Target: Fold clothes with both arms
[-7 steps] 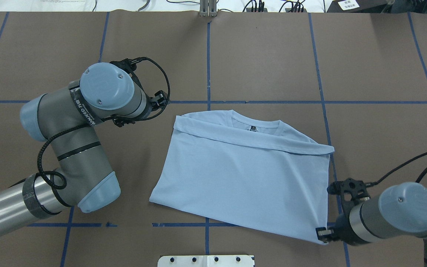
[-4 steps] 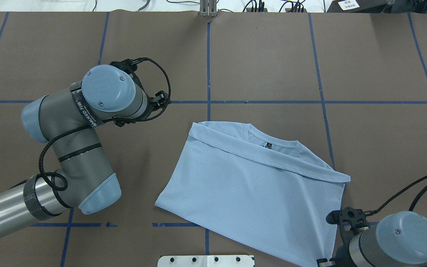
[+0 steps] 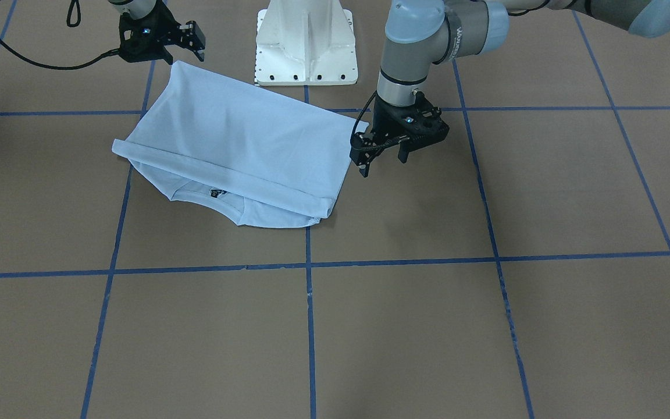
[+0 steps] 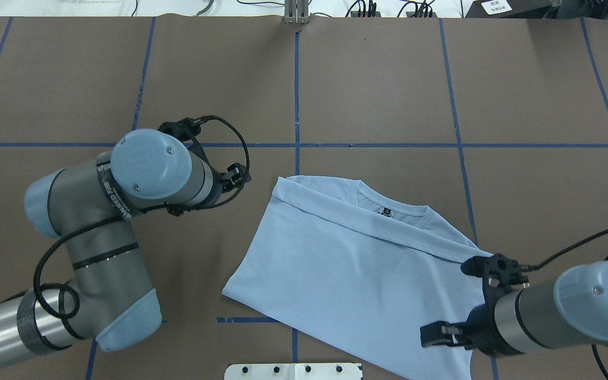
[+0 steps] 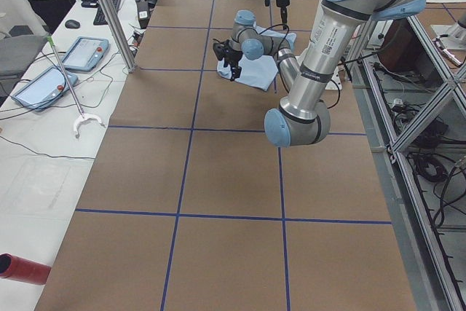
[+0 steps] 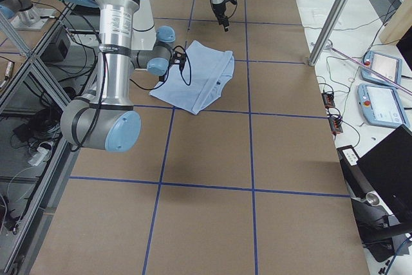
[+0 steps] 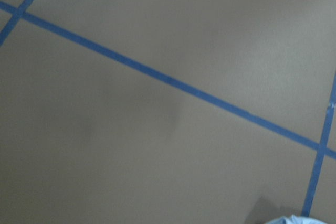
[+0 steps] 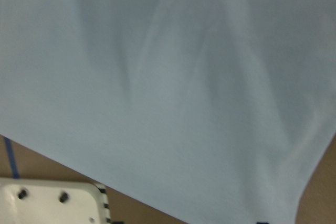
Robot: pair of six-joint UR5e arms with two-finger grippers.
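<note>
- The T-shirt (image 4: 357, 269) is found in the lower centre-right of the overhead frame. It lies flat on the surface (image 4: 388, 79), with its hem already folded up to a band just below the neck label (image 4: 386, 211). It sits skewed, and its lower right corner runs toward the bottom edge.
- Compared with a second ago, the garment has been dragged toward the lower right and turned slightly. Over the last half second it has barely shifted, so the drag is judged to be finished.
- The right pincer (image 3: 185, 53) was clamped on that lower right corner a second ago and is now seen hanging at the corner. In the front-facing view its jaws appear parted with no cloth between them, so the corner is taken as released.
- The left pincer (image 3: 382, 164) has been brought down from the horizontal tape line (image 4: 388, 145) to just beside the shirt's left-hand side edge in the overhead frame. Its jaws are wide apart and nothing is held.
- For the task, the repositioning is judged complete. One pincer is placed at each end of the shirt, ready for the next fold, which has not yet been started.
</note>
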